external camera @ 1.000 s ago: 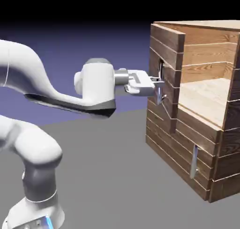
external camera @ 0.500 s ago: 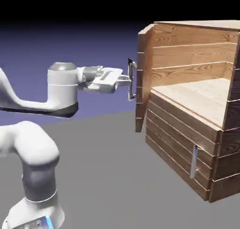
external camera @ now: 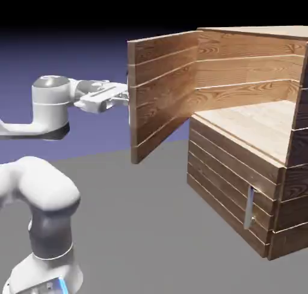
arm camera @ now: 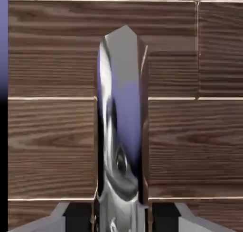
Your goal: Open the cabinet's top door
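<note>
Silver handle (arm camera: pixel 121 112) clenched in its claw (arm camera: pixel 121 219), the top door (external camera: pixel 162 94) now swings much wider than before, so opening looks nearly done.

The wide rectangular wooden top door (external camera: pixel 162 91) shows warm tan grain crossed by pale seam lines on its inner side and dark brown streaked planks outside, where the slim metal handle (arm camera: pixel 124 103) gleams silver with blue-violet reflections.

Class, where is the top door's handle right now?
In the hand view, the top door's handle runs upright down the middle, its lower end between the tool's fingertips.
</note>
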You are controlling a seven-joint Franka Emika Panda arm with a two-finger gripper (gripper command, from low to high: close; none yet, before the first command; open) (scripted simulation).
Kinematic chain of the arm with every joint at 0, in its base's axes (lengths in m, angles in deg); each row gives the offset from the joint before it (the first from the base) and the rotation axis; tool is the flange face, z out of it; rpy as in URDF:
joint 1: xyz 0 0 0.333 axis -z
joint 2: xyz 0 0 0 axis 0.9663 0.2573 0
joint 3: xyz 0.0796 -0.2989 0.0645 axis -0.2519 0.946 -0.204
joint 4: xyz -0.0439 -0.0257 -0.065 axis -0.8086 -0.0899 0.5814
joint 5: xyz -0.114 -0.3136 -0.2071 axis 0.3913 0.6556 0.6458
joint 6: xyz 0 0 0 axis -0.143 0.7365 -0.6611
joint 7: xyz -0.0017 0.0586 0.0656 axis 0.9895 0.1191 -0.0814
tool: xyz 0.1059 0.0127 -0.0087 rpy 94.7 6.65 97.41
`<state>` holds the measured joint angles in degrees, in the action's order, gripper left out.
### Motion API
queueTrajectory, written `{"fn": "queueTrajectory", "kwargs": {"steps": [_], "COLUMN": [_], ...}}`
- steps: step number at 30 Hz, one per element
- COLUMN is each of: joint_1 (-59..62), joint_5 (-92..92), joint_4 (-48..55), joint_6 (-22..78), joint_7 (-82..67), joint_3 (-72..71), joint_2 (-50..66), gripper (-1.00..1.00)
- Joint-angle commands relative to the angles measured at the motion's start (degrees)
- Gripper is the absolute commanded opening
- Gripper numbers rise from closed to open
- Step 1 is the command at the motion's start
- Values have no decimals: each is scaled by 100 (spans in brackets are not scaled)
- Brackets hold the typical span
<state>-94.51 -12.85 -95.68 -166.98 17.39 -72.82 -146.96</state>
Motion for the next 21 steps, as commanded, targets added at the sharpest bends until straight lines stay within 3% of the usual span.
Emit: {"fn": "queueTrajectory", "kwargs": {"steps": [1,12,21], "joint_1": [52,1560,3381], "joint_5": [-184,-1724,-2403], "joint_4": [137,2230,4099], "joint_6": [190,2288,3627], "joint_7": [18,203,95], "joint_3": [-209,-2430,-3917], "joint_2": [102,1174,1391], "gripper": [-100,-100,-100]}}
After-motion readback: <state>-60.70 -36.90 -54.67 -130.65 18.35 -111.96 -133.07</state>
